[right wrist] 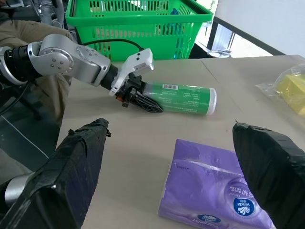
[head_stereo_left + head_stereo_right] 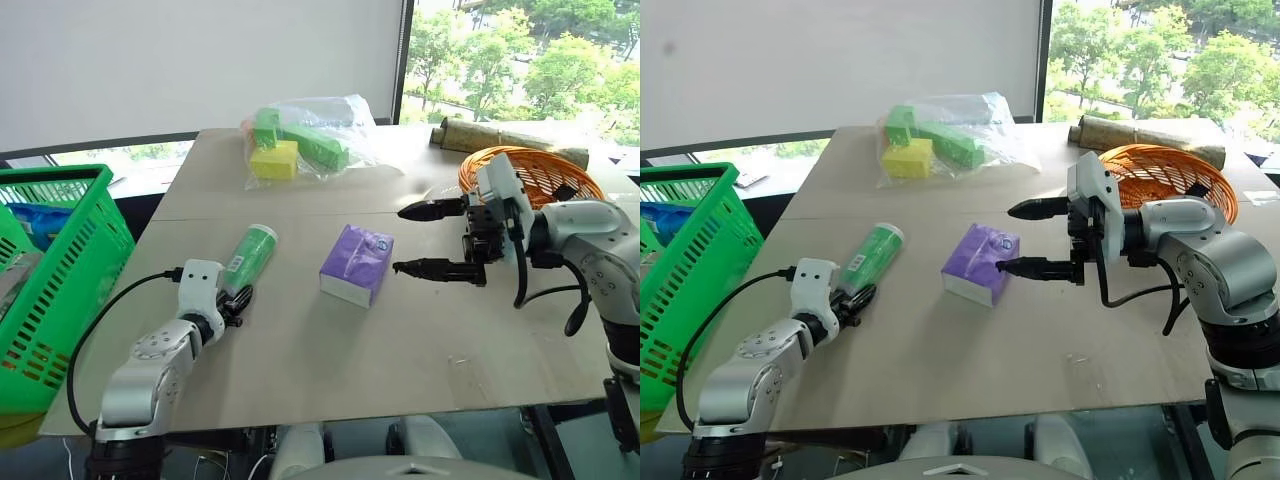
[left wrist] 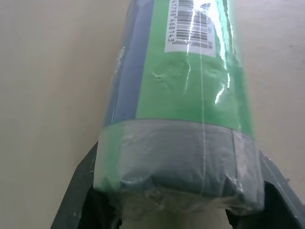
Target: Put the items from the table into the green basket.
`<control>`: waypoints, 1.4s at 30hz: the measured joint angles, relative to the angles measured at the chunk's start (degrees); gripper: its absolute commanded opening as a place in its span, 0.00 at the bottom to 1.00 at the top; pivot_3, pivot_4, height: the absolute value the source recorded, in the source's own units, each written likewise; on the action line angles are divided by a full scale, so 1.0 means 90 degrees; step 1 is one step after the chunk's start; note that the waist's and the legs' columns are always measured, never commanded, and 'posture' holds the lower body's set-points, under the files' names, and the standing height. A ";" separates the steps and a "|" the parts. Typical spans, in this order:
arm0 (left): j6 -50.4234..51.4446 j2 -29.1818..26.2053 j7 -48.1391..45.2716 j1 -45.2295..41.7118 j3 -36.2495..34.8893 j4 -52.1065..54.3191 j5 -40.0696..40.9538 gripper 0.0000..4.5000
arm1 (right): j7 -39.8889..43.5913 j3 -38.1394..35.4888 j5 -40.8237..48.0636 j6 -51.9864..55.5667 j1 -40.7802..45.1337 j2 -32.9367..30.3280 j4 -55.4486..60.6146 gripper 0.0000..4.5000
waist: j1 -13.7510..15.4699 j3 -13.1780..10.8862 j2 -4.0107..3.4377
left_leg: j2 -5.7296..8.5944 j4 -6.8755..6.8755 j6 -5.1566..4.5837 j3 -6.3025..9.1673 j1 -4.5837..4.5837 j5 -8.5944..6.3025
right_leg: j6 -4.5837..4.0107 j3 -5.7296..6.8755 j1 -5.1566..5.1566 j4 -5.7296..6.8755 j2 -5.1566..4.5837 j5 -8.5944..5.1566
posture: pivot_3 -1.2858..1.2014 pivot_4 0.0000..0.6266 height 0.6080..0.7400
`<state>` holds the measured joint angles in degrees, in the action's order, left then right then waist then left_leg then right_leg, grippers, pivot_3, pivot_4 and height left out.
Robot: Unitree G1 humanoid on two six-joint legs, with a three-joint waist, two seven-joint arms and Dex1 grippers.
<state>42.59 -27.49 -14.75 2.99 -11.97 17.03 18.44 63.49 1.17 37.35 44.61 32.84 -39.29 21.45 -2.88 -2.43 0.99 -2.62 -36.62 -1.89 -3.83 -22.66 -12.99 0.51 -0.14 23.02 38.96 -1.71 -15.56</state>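
1. Items are both lying on the tabletop [image 2: 420,350]: a green roll [image 2: 250,256] with a barcode label is resting on its side toward the left, and a purple tissue pack [image 2: 357,263] is sitting flat near the middle, well apart from the roll.
2. Left pincer [image 2: 237,302] is reaching the roll's near end, its two black fingers [image 3: 78,200] flanking that end on both sides and pressing against the wrapper, so it is looking clamped on the roll, which is lying flat on the board.
3. Right pincer [image 2: 425,240] is hanging just to the right of the tissue pack, pointing toward it, its fingers standing wide apart and gripping nothing; the lower fingertip is hovering well above the pack's level.
4. Green basket [image 2: 55,290] is standing off the tabletop's left edge, something blue lying inside it.
5. Farther back, a clear bag of green and yellow blocks [image 2: 300,142] is lying on the tabletop, and an orange wicker basket [image 2: 545,172] is sitting at the right behind the right arm.
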 measured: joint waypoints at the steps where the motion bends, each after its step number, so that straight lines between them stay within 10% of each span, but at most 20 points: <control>1: -0.0039 0.0020 0.0023 -0.0001 0.0000 -0.0006 -0.0038 0.42 | -0.0006 0.0000 0.0016 -0.0004 0.0000 0.0006 0.0000 1.00 | -0.0002 0.0000 0.0000 | 0.0000 0.0000 0.0000 0.0000 0.0000 0.0000 | 0.0000 0.0000 0.0000 0.0000 0.0000 0.0000 | 0.48 0.00 1.00; 8: -0.0127 0.0199 0.0958 -0.1020 -0.0947 0.0067 -0.0165 0.42 | -0.0067 -0.0026 0.0500 -0.0036 0.0112 0.0459 -0.0071 1.00 | 0.0021 0.0001 0.0042 | -0.0006 -0.0006 0.0000 0.0025 -0.0019 0.0000 | -0.0001 0.0019 0.0001 -0.0002 0.0011 0.0001 | 0.51 0.00 1.00; 17: 0.0923 -0.1515 0.1782 -0.1911 -0.3389 0.0543 -0.0789 0.42 | -0.0421 -0.0370 0.1415 -0.0019 0.1023 0.1420 -0.0707 1.00 | 0.0063 0.0009 0.0054 | -0.0006 0.0009 0.0002 0.0027 -0.0018 -0.0001 | -0.0001 0.0028 0.0004 -0.0003 0.0000 0.0001 | 0.53 0.00 1.00; 25: 0.1078 -0.1151 0.1829 -0.1360 -0.4256 0.0445 -0.1058 0.42 | -0.0805 -0.0610 0.2068 0.0190 0.1376 0.1680 -0.0877 1.00 | 0.0300 0.0042 0.0105 | 0.0001 0.0009 0.0006 0.0038 -0.0019 -0.0001 | -0.0005 0.0058 -0.0002 -0.0003 -0.0033 0.0002 | 0.52 0.00 1.00; 26: 0.1083 -0.1111 0.1787 -0.1319 -0.4229 0.0386 -0.1048 0.64 | -0.0844 -0.0610 0.2111 0.0193 0.1376 0.1681 -0.0876 1.00 | 0.0317 0.0051 0.0118 | 0.0000 0.0009 0.0016 0.0040 -0.0019 -0.0006 | -0.0009 0.0060 -0.0002 -0.0003 -0.0036 0.0004 | 0.52 0.00 1.00; 30: 0.1081 -0.1102 0.1829 -0.1318 -0.4216 0.0287 -0.1094 0.96 | -0.1036 -0.0663 0.2327 0.0284 0.1375 0.1681 -0.0858 1.00 | 0.0271 0.0064 0.0134 | -0.0001 0.0012 0.0034 0.0039 -0.0019 -0.0017 | -0.0015 0.0060 0.0000 -0.0005 -0.0050 0.0007 | 0.52 0.00 1.00; 42: 0.0488 -0.0570 0.1152 -0.1851 -0.3444 0.0253 -0.0468 0.98 | -0.1070 -0.0687 0.2302 0.0261 0.1111 0.1295 -0.0688 1.00 | 0.0258 0.0074 0.0126 | 0.0006 0.0022 0.0033 0.0033 -0.0026 -0.0016 | -0.0017 0.0066 0.0004 -0.0009 -0.0069 0.0008 | 0.51 0.00 1.00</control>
<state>46.97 -32.62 -4.38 -13.66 -42.97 19.31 14.23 53.86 -5.01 58.07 46.96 42.84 -27.64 15.26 -0.56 -1.76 2.12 -2.57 -36.42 -1.59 -3.53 -22.89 -13.13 0.35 0.45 23.05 38.87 -2.33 -15.49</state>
